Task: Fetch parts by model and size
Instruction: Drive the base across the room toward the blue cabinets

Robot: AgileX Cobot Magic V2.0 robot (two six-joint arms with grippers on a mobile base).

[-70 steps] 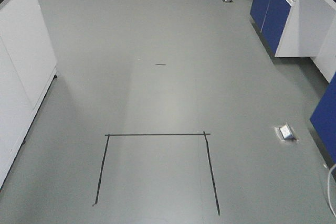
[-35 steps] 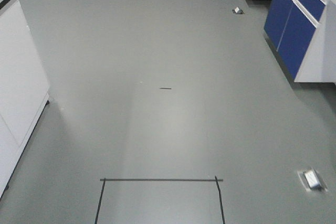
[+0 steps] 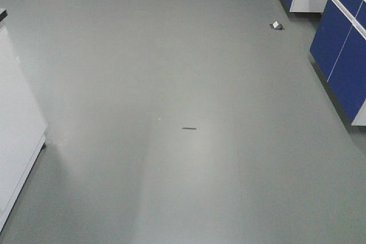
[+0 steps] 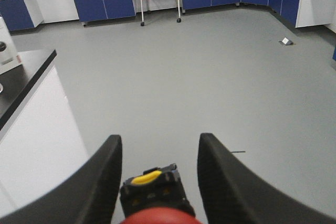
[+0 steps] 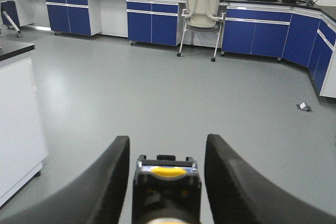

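- Currently your left gripper [image 4: 158,136] has its two black ribbed jaws pinching a small push-button switch with a red round cap [image 4: 157,214]. The switch's dark base, with a yellow piece on top, sits low between the jaws in the left wrist view.
- Your right gripper [image 5: 168,137] pinches the other small push-button switch [image 5: 165,190], a dark boxy body with a yellow strip across its top. Its cap shows only as a pale sliver at the bottom edge, so you cannot judge the colour well.
- Both switches hang in the jaws above the plain grey floor [image 3: 183,55], not touching it.
- Ahead of you in the front view, a short dark mark [image 3: 189,128] lies on the floor near the middle.
- At your left stands a white desk with a black top [image 4: 23,72]; a white side panel also fills the left edge of the front view.
- Blue-fronted cabinets [image 5: 152,24] run along the far wall and down the right side.
- A pale mesh office chair on castors [image 5: 202,14] stands in front of those cabinets.
- A small floor socket box [image 3: 277,25] sits on the floor at the right, near the blue cabinets.
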